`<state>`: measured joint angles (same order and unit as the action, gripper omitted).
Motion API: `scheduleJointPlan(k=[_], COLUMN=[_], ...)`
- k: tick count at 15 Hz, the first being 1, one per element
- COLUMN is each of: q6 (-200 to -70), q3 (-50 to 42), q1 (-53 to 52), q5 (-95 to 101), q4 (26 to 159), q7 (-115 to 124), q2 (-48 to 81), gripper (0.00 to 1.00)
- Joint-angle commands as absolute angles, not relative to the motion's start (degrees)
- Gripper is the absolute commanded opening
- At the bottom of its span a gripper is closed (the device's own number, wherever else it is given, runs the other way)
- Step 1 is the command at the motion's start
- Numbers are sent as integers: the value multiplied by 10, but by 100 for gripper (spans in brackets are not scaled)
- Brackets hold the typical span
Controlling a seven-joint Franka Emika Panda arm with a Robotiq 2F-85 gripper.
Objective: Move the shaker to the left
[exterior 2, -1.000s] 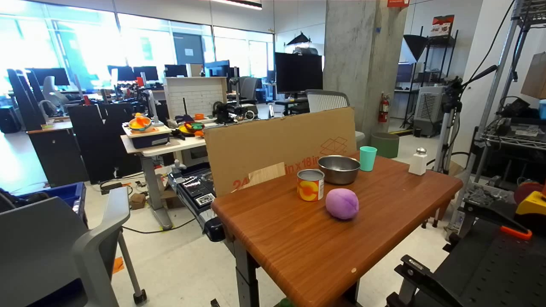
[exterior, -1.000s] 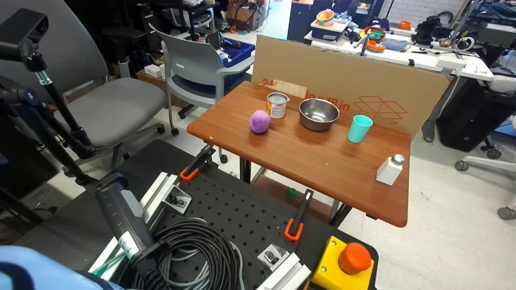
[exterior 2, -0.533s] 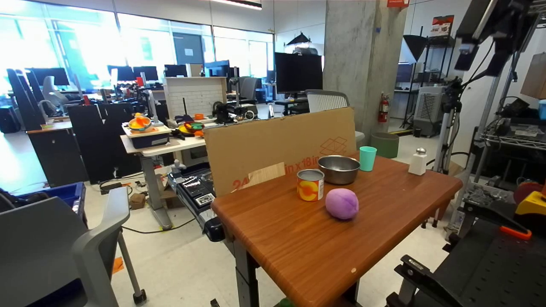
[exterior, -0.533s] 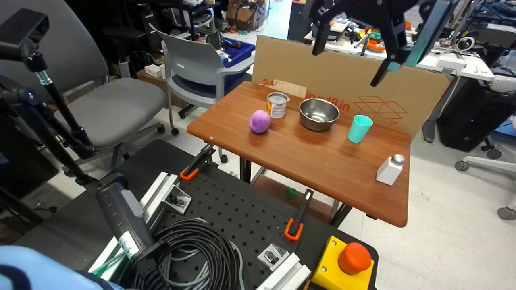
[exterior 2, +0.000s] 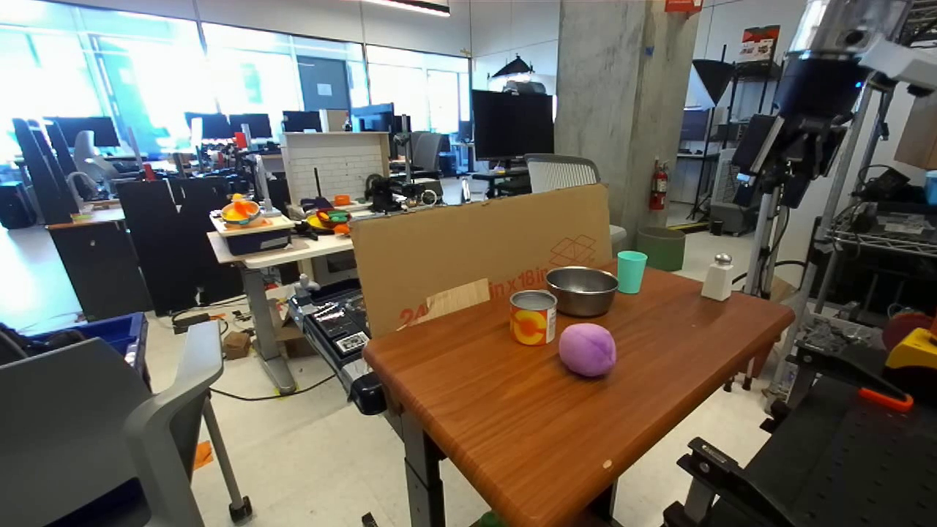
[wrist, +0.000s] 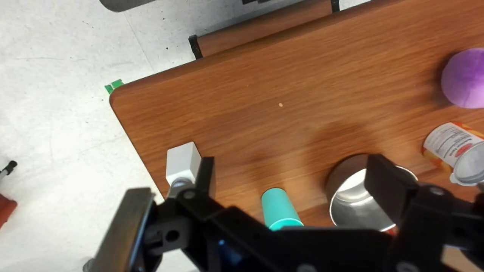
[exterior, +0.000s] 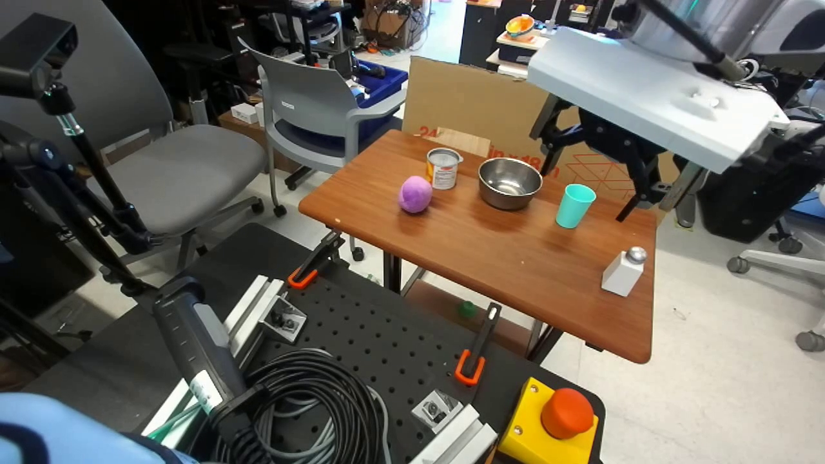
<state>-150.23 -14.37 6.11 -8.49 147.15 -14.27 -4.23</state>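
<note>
Pincer (wrist: 291, 162), one, black. Fingers (wrist: 206, 175) spread wide apart; held in the air, higher than the goods on the table (exterior: 477, 245) and apart from the shaker (exterior: 622, 276).

Listed from left to right, as placed in an exterior view:

Chair (exterior: 174, 171), grey, broad seat; far left, apart from the table.

Second chair (exterior: 316, 109), grey, with armrests; near the table's left end.

Coil of cable (exterior: 358, 403), black and grey; lying on a dark board (exterior: 399, 341) full of holes.

Ball (exterior: 416, 194), purple, surface lightly creased; on the table (only partly inside the wrist view).

Tin (exterior: 445, 171), one, upright; near the ball, apart from it (label orange and yellow on one side, fine print on another, too small to read).

Bowl (exterior: 506, 198), metal, round, upright; between the tin and the cup (exterior: 573, 209).

Cardboard sheet (exterior: 464, 96), brown, printed in red; standing along the table's far side.

Button (exterior: 567, 412), red, domed, on a yellow box (exterior: 525, 422); in the foreground.

Cup, teal, upright, tapering toward its base; near the bowl, apart from it.

Shaker, white, square-sided, with a rounded silvery cap; standing upright on the table near its right end, just in from the edge (part of it is covered by the pincer in the wrist view). Rightmost of the goods on the table in both exterior views.
</note>
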Motion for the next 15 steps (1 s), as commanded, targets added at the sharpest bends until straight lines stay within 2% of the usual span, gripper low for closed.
scheduleJointPlan(k=[1, 10, 15], q6=[-1516, -1518, -1543], q3=[-137, -120, -89], q1=[75, 133, 176], q5=[-119, -13, -19], q4=[1408, 1309, 1284], q7=[-209, -248, -301], q2=[37, 159, 203], gripper=[100, 100, 100])
